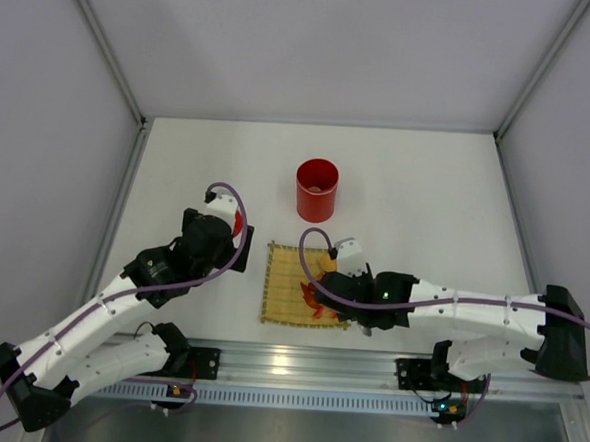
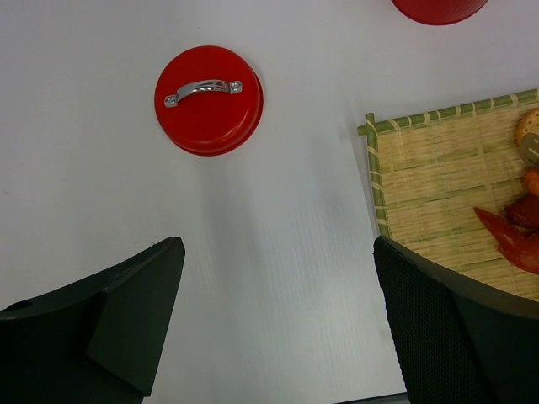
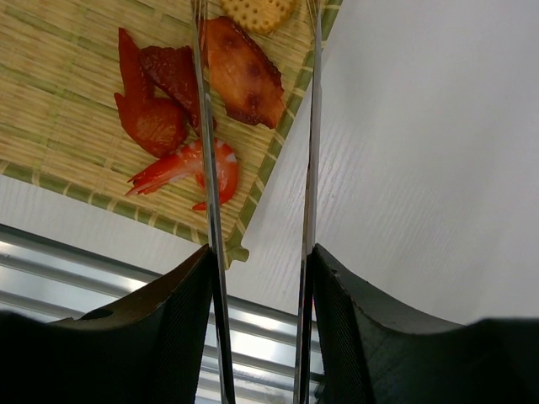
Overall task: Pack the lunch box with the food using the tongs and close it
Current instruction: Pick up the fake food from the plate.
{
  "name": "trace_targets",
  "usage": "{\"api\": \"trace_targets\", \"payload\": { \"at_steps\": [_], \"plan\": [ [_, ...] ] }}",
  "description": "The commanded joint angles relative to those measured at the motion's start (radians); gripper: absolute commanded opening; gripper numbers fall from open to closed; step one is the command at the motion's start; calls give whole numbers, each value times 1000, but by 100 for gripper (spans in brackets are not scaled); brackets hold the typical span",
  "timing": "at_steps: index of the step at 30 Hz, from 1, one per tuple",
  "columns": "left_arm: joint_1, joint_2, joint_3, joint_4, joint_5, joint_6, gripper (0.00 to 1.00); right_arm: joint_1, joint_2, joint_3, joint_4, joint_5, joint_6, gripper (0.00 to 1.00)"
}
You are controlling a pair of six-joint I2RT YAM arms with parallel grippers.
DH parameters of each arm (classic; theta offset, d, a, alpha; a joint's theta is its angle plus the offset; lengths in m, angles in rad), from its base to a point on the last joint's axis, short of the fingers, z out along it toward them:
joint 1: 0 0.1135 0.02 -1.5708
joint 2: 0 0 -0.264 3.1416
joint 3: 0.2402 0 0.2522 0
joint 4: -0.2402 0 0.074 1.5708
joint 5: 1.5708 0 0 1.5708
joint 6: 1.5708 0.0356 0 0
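Tongs of slim silver metal, pinched in your right gripper, reach straight ahead over the red food pieces.

A yellow bamboo mat with green-bound edges lies flat on the white worktop, toward 6 o'clock, just short of a silver metal rail along that edge.

The red lunch box stands open at twelve o'clock from the food, its lid at ten, the silver tongs seemingly just above the pieces.
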Motion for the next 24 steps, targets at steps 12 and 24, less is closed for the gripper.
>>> {"api": "trace_targets", "payload": {
  "at_steps": [12,24],
  "plan": [
    [0,-27,-7,27,4,0,99,16,62,77,44,8,-10,48],
    [-2,-40,-10,30,6,1,99,-14,54,71,38,-4,3,43]
  ]
}}
